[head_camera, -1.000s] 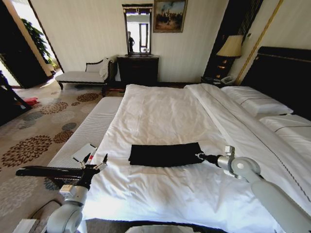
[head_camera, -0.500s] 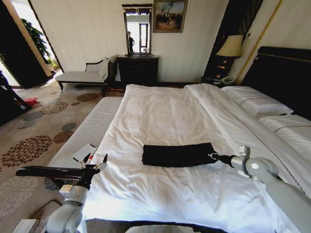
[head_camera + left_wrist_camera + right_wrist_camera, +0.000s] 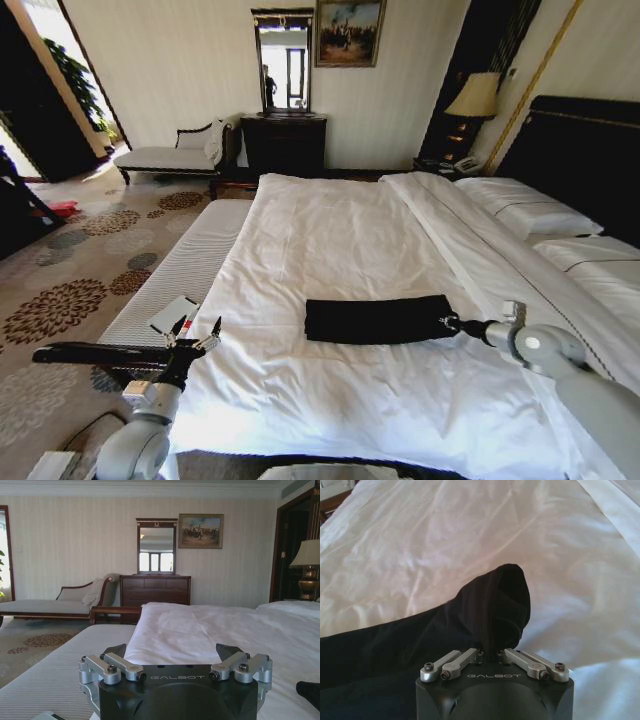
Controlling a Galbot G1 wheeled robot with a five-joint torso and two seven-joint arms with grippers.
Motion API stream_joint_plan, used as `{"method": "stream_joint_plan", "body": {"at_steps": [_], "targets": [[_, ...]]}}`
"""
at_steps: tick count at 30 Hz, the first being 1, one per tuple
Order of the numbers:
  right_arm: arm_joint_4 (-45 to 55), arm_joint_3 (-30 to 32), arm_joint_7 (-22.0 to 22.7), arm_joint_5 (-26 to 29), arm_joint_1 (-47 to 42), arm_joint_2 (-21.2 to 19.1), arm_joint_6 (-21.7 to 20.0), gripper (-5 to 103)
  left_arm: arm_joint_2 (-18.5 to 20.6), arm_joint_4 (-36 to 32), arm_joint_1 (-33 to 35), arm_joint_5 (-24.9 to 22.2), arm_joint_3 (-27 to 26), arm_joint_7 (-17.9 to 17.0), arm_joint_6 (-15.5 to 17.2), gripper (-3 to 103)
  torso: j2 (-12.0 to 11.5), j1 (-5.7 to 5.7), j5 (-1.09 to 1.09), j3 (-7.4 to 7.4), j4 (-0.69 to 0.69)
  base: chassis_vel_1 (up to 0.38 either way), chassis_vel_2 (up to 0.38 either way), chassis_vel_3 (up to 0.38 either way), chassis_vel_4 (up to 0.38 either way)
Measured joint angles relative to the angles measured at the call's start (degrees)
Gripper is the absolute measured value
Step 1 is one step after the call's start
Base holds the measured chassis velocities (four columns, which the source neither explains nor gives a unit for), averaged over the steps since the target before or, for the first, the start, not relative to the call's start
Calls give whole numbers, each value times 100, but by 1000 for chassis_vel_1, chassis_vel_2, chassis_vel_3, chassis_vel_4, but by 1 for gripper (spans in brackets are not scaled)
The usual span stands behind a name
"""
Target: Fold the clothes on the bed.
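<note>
On the white bed [image 3: 330, 240], toward its foot edge, lies the black T-shirt [image 3: 378, 319], folded into a long narrow band running across the mattress. The right gripper [image 3: 447, 322] is at the band's end nearest the pillows, jaws clamped on a bunched fold of the fabric; in the right wrist view the black cloth [image 3: 485, 615] rises in a rumpled peak straight out of the closed jaws of that gripper [image 3: 490, 654]. The left gripper [image 3: 195, 331] hangs off the bed's left side, above the striped bench [image 3: 180, 270] by the foot corner, jaws apart and holding nothing, well apart from the shirt. Two white pillows [image 3: 530, 208] lie against the dark headboard [image 3: 585, 150].
</note>
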Motion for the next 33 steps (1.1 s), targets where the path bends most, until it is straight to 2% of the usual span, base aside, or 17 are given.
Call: {"method": "stream_joint_plan", "body": {"at_steps": [3, 10, 16, 26, 33], "targets": [[238, 33, 75, 19, 0, 2, 4, 4, 0, 0, 0, 0, 0, 0, 0, 100, 0, 0, -1, 0, 0, 0, 0, 0, 0], [905, 71, 507, 504, 117, -28, -92, 4, 0, 0, 0, 0, 0, 0, 0, 100, 0, 0, -2, 0, 1, 0, 0, 0, 0], [1413, -178, 877, 847, 352, 73, -99, 4, 0, 0, 0, 0, 0, 0, 0, 100, 0, 1, -2, 0, 1, 0, 0, 0, 0], [1668, -1132, 1020, 507, 835, 312, -104, 4, 0, 0, 0, 0, 0, -1, 0, 100, 0, 2, -1, 0, 2, 0, 0, 0, 0], [1835, -1622, 1129, 482, 1178, 373, -108, 4, 0, 0, 0, 0, 0, -1, -1, 100, 0, 2, -1, 0, 1, 0, 0, 0, 0]]}}
